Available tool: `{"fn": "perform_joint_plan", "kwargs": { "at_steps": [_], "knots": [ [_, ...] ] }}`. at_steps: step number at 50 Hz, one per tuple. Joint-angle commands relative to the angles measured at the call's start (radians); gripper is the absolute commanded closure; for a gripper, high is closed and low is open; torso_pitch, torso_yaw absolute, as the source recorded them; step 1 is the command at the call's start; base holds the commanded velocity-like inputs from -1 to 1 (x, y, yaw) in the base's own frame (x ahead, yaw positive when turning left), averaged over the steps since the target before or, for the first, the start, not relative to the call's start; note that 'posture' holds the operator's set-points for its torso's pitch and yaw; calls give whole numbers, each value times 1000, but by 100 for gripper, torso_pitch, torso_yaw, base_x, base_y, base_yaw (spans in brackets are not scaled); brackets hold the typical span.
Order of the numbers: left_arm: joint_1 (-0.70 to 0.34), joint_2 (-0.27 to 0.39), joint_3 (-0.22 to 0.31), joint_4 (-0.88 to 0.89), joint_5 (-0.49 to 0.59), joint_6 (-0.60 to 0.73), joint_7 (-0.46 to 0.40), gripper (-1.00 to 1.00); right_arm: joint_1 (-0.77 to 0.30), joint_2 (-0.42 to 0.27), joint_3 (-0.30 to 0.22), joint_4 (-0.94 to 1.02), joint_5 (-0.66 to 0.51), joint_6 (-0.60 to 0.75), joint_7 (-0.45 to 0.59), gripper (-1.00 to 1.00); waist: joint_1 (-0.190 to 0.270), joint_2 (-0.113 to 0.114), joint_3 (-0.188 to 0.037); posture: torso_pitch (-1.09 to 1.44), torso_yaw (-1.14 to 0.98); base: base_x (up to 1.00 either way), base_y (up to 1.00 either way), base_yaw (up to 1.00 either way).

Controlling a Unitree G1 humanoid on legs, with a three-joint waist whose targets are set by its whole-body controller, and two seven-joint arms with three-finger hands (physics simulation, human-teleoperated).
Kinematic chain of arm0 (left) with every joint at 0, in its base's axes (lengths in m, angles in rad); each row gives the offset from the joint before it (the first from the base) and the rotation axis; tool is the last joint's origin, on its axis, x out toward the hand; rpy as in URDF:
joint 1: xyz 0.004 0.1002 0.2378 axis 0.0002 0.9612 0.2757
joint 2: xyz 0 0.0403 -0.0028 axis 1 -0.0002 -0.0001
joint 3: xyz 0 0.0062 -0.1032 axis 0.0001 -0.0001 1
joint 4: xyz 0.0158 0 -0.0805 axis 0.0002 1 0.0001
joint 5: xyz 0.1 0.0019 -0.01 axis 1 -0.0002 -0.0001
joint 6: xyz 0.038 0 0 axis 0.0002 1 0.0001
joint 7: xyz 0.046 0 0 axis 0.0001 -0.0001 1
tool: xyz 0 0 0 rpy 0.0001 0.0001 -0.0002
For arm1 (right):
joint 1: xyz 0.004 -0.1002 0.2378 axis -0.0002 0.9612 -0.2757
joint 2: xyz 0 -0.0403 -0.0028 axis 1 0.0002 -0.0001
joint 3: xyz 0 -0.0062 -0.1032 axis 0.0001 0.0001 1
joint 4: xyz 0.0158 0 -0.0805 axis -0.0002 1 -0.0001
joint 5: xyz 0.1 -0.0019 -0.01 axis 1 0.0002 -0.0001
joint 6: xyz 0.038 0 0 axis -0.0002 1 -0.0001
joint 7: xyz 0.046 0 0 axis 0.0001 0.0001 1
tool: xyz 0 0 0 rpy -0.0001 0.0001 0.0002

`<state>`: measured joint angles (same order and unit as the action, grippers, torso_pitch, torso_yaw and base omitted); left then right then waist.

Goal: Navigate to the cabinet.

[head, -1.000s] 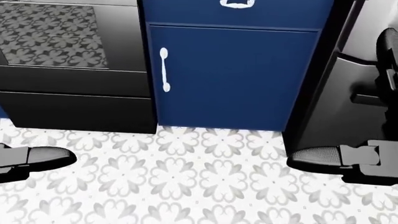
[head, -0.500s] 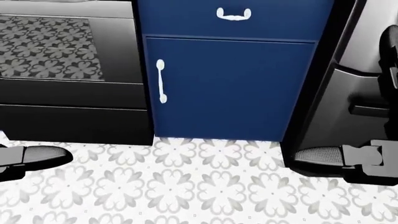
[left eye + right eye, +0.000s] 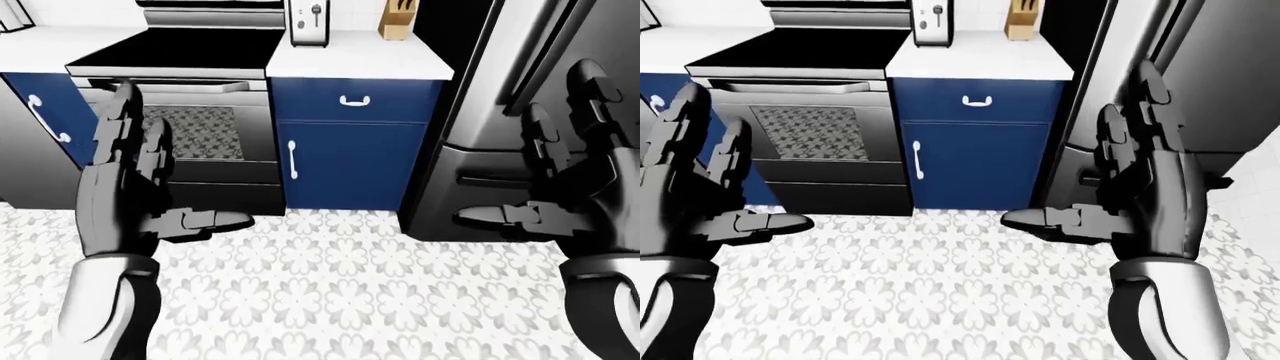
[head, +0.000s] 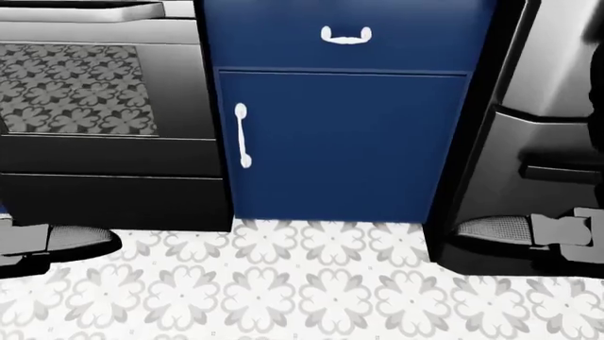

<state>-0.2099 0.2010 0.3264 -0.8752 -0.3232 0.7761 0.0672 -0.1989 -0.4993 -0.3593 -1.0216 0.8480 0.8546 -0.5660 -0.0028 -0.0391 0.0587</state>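
Note:
The blue cabinet [image 3: 350, 169] stands between a black oven and a dark fridge, with a white vertical door handle [image 3: 292, 159] and a drawer with a white pull [image 3: 354, 100] above. It fills the upper middle of the head view [image 4: 345, 142]. My left hand [image 3: 135, 191] is raised at the left, fingers spread and empty. My right hand [image 3: 1135, 184] is raised at the right, fingers spread and empty. Both hands are apart from the cabinet.
A black oven [image 3: 190, 142] with a glass door stands left of the cabinet. A dark fridge [image 3: 520, 112] stands at its right. A toaster [image 3: 309, 22] and a knife block [image 3: 398, 20] sit on the white counter [image 3: 360, 64]. Patterned floor tiles [image 3: 330, 285] lie below.
The whole head view has shifted down: the cabinet door and drawer pull sit lower in the picture, and more of the drawer shows. The camera has moved. The hands keep their pose.

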Motion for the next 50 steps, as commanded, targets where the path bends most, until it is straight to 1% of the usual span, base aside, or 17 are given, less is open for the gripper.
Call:
{"fn": "perform_joint_plan", "kwargs": {
  "at_steps": [1, 6, 9, 10, 12, 17, 22, 24, 26, 29, 37, 39, 40, 41, 42, 44, 50],
  "knots": [
    [-18, 11, 20, -21, 8, -32, 4, -100, -19, -13, -8, -26, -1, -33, 5, -100, 5, -5, -13, 0, 0, 20, 0, 0],
    [-16, 11, 22, -28, 6, -26, 5, -100, -14, -15, -5, -26, -1, -39, 4, -100, 2, 46, 4, 0, 0, 23, 0, 0],
    [-15, 10, 22, -22, 7, -33, 3, -100, -17, -21, -9, -26, 10, -38, -4, -100, 4, 116, -15, 0, 0, 23, -1, 0],
    [-15, 10, 24, -23, 6, -32, 2, -100, -16, -24, -9, -26, 13, -39, -7, -100, 9, 84, -8, 0, 0, 24, -1, 0],
    [-13, 10, 24, -22, 7, -34, 3, -100, -13, -19, -7, -26, 3, -42, 1, -100, 10, 93, -16, 0, 0, 24, -2, 0],
    [-13, 12, 26, -30, 4, -23, 0, -100, -12, -28, -10, -26, 12, -48, -8, -100, 19, 65, 0, 0, 0, 46, -11, 0],
    [-14, 11, 20, -24, 9, -29, -1, -100, -16, -15, -11, -26, -2, -39, 6, -100, 43, 25, -14, 0, 0, 60, -16, 0],
    [-15, 11, 21, -24, 8, -28, -2, -100, -19, -14, -15, -26, 3, -35, 5, -100, 51, 0, -22, 0, 0, 60, -16, 0],
    [-16, 12, 20, -23, 9, -28, -1, -100, -18, -12, -10, -26, -3, -35, 7, -100, 46, -58, -38, 0, 0, 61, -18, 0],
    [-22, 14, 22, -30, 4, -15, 2, -100, -21, -8, -13, -26, -5, -29, 10, -100, 30, -41, -10, 0, 0, 60, -18, 0],
    [-22, 14, 17, -21, 10, -25, -1, -100, -26, -17, -18, -26, 10, -28, -1, -100, -7, 17, -21, 0, 0, 60, -18, 0],
    [-21, 13, 17, -20, 11, -27, -2, -100, -25, -11, -17, -26, 1, -27, 6, -100, -7, 49, -31, 0, 0, 61, -18, 0],
    [-22, 13, 18, -26, 9, -19, 0, -100, -27, -12, -19, -26, 4, -25, 5, -100, 2, 90, -43, 0, 0, 60, -18, 0],
    [-23, 14, 19, -28, 9, -17, 1, -100, -27, -13, -20, -26, 7, -26, 4, -100, 7, 51, -5, 0, 0, 61, -18, 0],
    [-24, 14, 19, -27, 9, -18, 1, -100, -28, -14, -20, -26, 9, -25, 2, -100, 0, 68, 23, 0, 0, 60, -18, 0],
    [-22, 13, 21, -27, 7, -19, 1, -100, -24, -13, -19, -26, 4, -29, 5, -100, 18, 74, -13, 0, 0, 60, -18, 0],
    [-20, 11, 19, -18, 11, -28, 0, -100, -22, -5, -16, -26, -9, -28, 13, -100, 46, 53, -18, 0, 0, 61, -18, 0]
  ]
}}
